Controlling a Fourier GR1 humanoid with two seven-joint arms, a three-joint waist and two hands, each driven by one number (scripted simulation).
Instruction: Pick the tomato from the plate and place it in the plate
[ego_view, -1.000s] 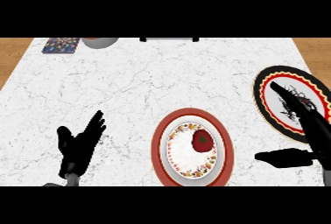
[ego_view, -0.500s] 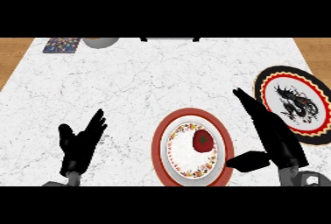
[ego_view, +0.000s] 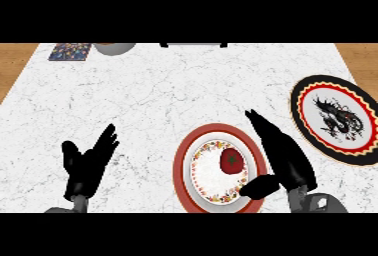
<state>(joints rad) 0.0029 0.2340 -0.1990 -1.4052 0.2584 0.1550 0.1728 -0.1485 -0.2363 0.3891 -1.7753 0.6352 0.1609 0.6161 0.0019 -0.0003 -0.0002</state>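
Your right hand spread over red plate's rim, beside tomato, left hand open, resting, dragon plate at right.

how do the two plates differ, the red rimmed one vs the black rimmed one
The red-rimmed plate holds the tomato; the black-rimmed plate holds nothing. The red-rimmed one has a floral band round a white centre, the black-rimmed one a dark dragon-like figure in its centre. The red-rimmed plate lies near the counter's front edge with the right hand over its right side; the black-rimmed one lies at the counter's right edge, untouched. Both are round and lie flat.
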